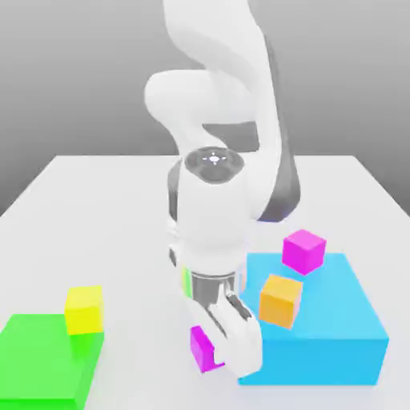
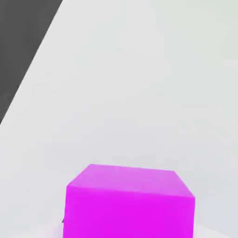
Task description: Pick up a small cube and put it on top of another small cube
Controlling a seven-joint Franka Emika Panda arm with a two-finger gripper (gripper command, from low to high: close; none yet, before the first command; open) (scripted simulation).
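A: Nearest item?
B: A magenta small cube point(image 1: 202, 348) on the white desk point(image 1: 96, 208), end effector point(image 1: 228, 352) closed on it, at nine o'clock of the blue block point(image 1: 320, 336).
A: Farther back?
B: Orange cube point(image 1: 280, 299), then the second magenta cube point(image 1: 303, 251), both atop the block.

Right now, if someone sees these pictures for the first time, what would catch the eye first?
The white arm, reaching down mid-table to a small magenta cube at its gripper. At the exterior view's right, a big blue block carries a second magenta cube and an orange cube.
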